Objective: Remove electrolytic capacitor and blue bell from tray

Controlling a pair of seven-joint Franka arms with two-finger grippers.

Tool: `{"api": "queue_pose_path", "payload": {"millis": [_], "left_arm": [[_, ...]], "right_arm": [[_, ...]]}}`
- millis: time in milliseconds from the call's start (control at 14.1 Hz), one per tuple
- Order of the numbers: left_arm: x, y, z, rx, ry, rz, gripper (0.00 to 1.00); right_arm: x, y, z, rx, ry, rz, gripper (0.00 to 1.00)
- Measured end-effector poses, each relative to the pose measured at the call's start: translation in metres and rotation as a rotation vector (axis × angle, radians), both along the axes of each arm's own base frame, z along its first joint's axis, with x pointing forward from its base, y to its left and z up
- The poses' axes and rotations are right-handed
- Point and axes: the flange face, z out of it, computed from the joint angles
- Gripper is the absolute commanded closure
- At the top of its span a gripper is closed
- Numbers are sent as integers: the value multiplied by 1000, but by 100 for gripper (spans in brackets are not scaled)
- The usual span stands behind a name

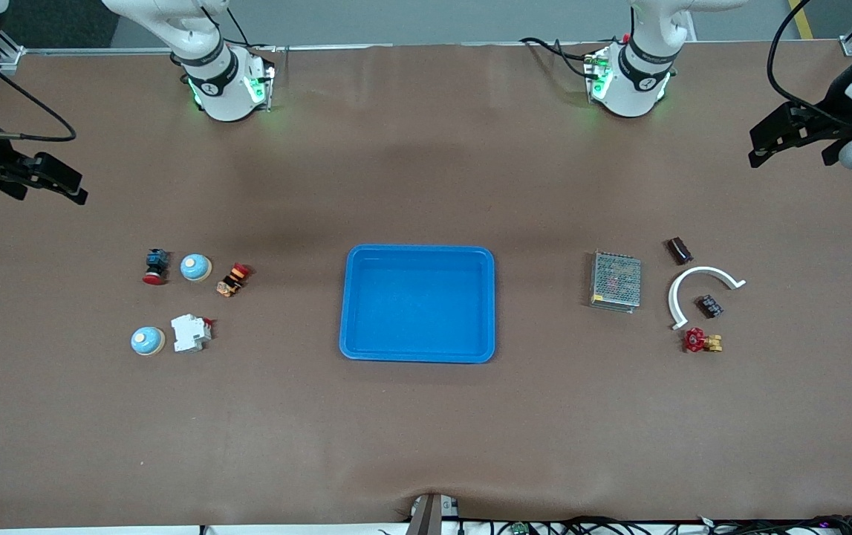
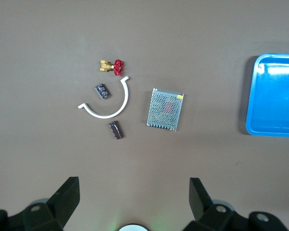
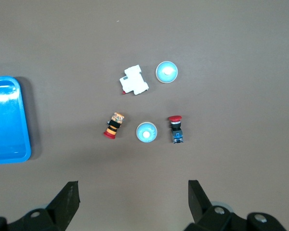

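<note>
Nearest, one bell [image 1: 148,340] sits beside a white breaker [image 1: 190,332]; both end effectors, left [image 1: 782,137] and right [image 1: 47,178], hover wide open, holding nothing, above the desk [image 1: 426,431] ends

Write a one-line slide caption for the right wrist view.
Open right gripper above two blue bells, a white circuit breaker and two red pushbuttons, blue tray alongside.

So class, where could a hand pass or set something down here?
Free: inside the blue plastic tray, and the bare brown table around it. Crowded: the two round blue bells' cluster and the white curved bracket's cluster.
</note>
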Motion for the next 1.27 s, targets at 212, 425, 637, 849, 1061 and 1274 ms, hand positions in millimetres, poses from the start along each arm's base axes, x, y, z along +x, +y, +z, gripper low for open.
{"api": "queue_pose_path", "payload": {"millis": [212,425,637,849,1061,1274], "left_arm": [[0,1,2,0,-4,1,0],[0,1,2,-1,-4,2,0],[0,2,2,-1,-4,3,0],[0,5,2,-1,-4,8,0],[1,6,2,-1,-4,12,0],[1,6,2,-1,-4,37,0]], "right_arm": [[1,-14,11,-2,-30,-25,0],[2,-10,14,-3,-43,-16,0],[3,-8,15,-4,-48,-13,0],[4,-7,14,-4,-48,-11,0],[4,-6,15,-4,-48,-3,0],[4,-6,15,-5,-51,5,0]]}}
